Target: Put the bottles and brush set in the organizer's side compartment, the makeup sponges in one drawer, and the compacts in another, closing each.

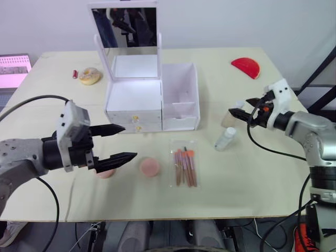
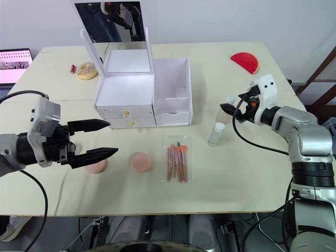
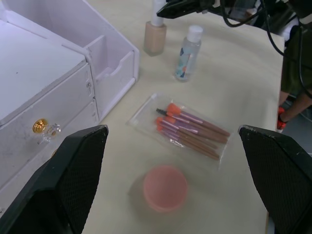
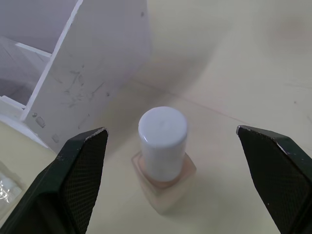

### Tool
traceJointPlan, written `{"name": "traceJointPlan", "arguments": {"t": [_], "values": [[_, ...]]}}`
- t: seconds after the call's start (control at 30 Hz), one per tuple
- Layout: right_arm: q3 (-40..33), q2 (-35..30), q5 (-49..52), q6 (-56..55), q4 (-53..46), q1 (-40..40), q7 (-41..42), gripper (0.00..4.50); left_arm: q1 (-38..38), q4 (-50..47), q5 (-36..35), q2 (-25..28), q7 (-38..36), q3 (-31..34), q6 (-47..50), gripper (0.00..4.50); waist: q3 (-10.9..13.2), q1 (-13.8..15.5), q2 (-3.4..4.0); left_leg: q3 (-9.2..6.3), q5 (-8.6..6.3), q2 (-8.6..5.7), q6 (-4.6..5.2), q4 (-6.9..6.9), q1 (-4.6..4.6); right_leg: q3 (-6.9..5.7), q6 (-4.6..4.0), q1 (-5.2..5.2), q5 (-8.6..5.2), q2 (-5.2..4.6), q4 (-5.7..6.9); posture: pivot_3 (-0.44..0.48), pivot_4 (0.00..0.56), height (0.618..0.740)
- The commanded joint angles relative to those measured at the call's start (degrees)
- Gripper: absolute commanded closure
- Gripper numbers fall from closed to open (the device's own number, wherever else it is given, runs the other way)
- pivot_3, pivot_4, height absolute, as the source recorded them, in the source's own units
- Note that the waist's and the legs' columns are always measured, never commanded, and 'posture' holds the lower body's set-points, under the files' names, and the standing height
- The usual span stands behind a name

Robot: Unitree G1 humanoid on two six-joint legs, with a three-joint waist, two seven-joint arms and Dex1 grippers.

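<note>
We are finding the right gripper (image 2: 224,108) hovering with its fingers spread wide and holding nothing; in its wrist view the foundation bottle (image 4: 163,156) is standing upright between the two fingers (image 4: 80,170), touching neither. That bottle is resting on the table (image 1: 252,173) just beside the organizer's (image 1: 152,100) open side compartment (image 1: 180,97).

The left gripper (image 1: 123,142) is also hanging wide open and empty, well above the table in front of the organizer's two shut drawers (image 1: 134,122). One pink sponge (image 1: 106,172) is lying partly under its lower finger; they are not touching. A second pink sponge (image 1: 149,167) is lying free just beside it.

We are seeing open table along the near edge. The brush set (image 1: 185,167) is lying flat in its clear sleeve in front of the side compartment, its long axis running from the near edge toward the organizer. The clear bottle (image 1: 225,138) is standing upright near the right gripper. A red compact (image 1: 245,66) is sitting well apart at the far right, and a doughnut-shaped item (image 1: 90,75) at the far left.
</note>
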Motion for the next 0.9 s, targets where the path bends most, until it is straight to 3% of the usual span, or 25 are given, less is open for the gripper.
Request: {"name": "traceJointPlan", "arguments": {"t": [0.03, 0.27, 0.37, 0.53, 0.57, 0.9], "values": [[-0.96, -0.04, -0.50, -1.81, 0.35, -1.47, 0.39, 0.03, 0.08, -1.46, -1.32, 0.32, 0.39, 0.89, -0.93, 0.00, 0.00, -0.02, 0.00, 0.01, 0.00, 0.00, 0.00, -0.01, 0.00, 0.02, 0.00, -0.01, 0.00, 0.00, 0.00, 0.000, 0.150, 0.739], [-0.75, 0.41, -1.37, -3.47, 2.35, -2.11, 1.03, 0.03, 1.10, -1.81, -1.67, 0.40, 0.55, 1.43, -1.16, 0.00, 0.00, -0.14, 0.00, 0.02, 0.00, 0.00, 0.00, -0.01, 0.02, 0.04, -0.01, -0.01, 0.00, 0.02, 0.00, 0.000, 0.150, 0.739], [-0.77, 0.57, -1.49, -3.70, 2.65, -2.26, 1.29, 0.94, 1.56, -1.94, -1.97, 0.44, 0.71, 1.76, -1.16, 0.00, 0.00, -0.11, 0.00, 0.03, 0.00, 0.00, 0.00, -0.01, 0.02, 0.06, -0.01, -0.02, 0.00, 0.02, 0.00, 0.000, 0.150, 0.739], [-0.25, 1.24, -1.71, -3.93, 3.01, -2.42, 1.67, 3.44, 2.30, -1.77, -1.81, 0.62, 0.55, 2.13, -1.35, 0.00, 0.00, -0.06, 0.00, 0.03, 0.00, 0.00, 0.00, -0.01, 0.01, 0.07, -0.02, -0.03, 0.00, 0.02, 0.00, 0.000, 0.150, 0.739], [-0.18, 1.42, -1.77, -3.97, 3.10, -2.49, 1.65, 3.71, 2.33, -1.77, -1.82, 0.62, 0.60, 2.13, -1.35, 0.00, 0.00, -0.07, 0.00, 0.04, 0.00, 0.00, 0.00, -0.01, 0.01, 0.07, -0.02, -0.03, 0.00, 0.02, 0.00, 0.000, 0.150, 0.739], [-1.08, 1.69, -0.96, -3.03, 1.79, -3.44, 2.40, 3.71, 3.99, -2.03, -1.77, 0.46, 0.18, 2.77, -1.91, 0.00, 0.01, -0.11, 0.00, 0.04, 0.00, 0.01, 0.00, -0.01, 0.02, 0.08, -0.03, -0.03, 0.01, 0.04, 0.00, 0.000, 0.150, 0.739]]}}
